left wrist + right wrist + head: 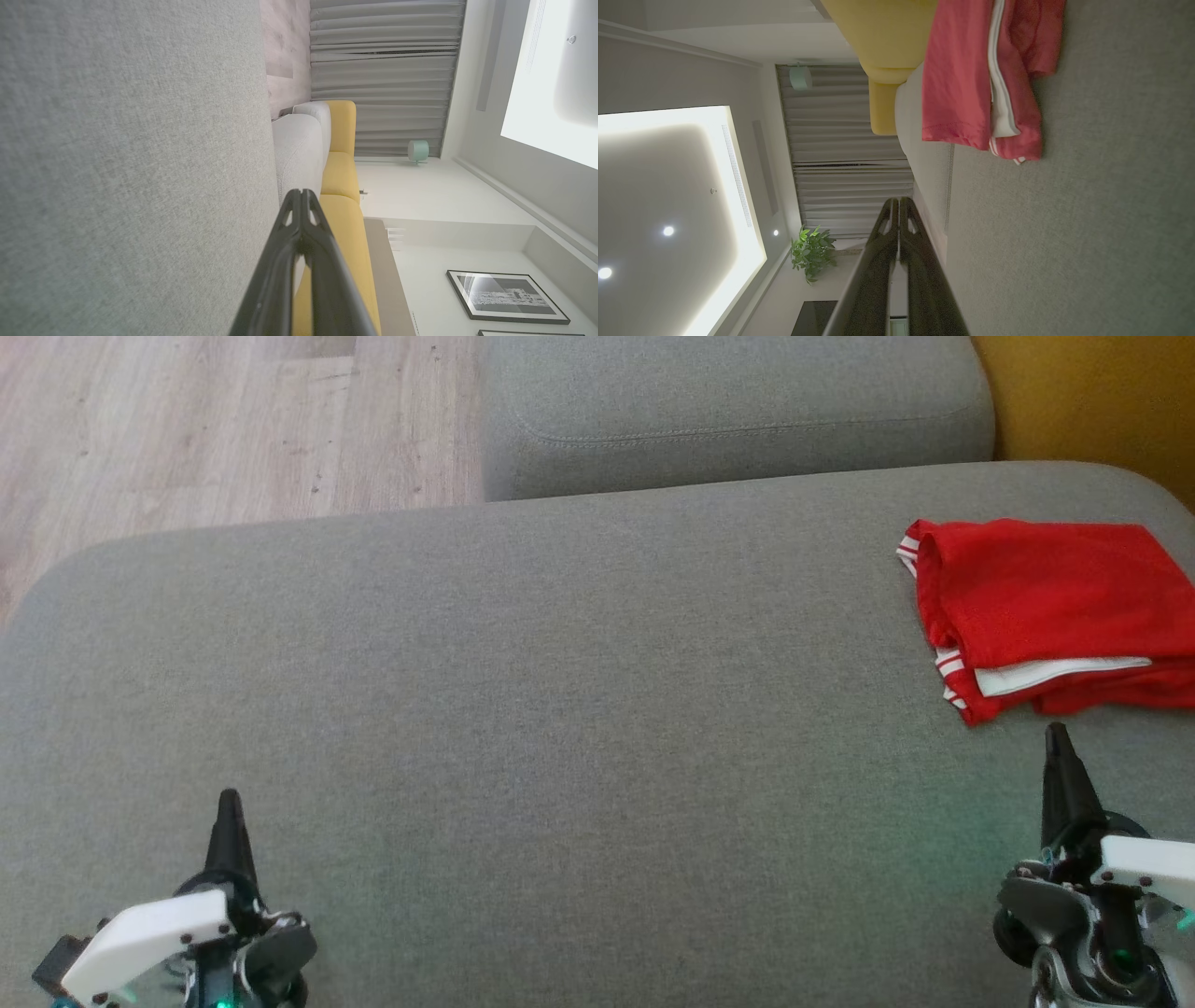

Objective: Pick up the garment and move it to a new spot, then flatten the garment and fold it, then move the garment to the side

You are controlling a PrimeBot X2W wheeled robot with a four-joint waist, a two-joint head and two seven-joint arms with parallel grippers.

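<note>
A folded red garment [1046,607] with white stripes lies at the far right of the grey sofa cushion [560,691]; in the right wrist view the garment [976,79] is at the top centre. My right gripper [1058,737] is shut and empty, its tips a little in front of the garment's near edge, apart from it. The same right gripper [899,203] has its fingertips pressed together. My left gripper [229,801] is shut and empty at the lower left, far from the garment. In its own wrist view the left gripper [302,193] also has tips touching.
A second grey cushion [728,411] sits behind the main one. Yellow upholstery [1092,401] rises at the back right. Wooden floor [187,429] lies beyond the cushion's left and far edges. The cushion's middle and left are bare fabric.
</note>
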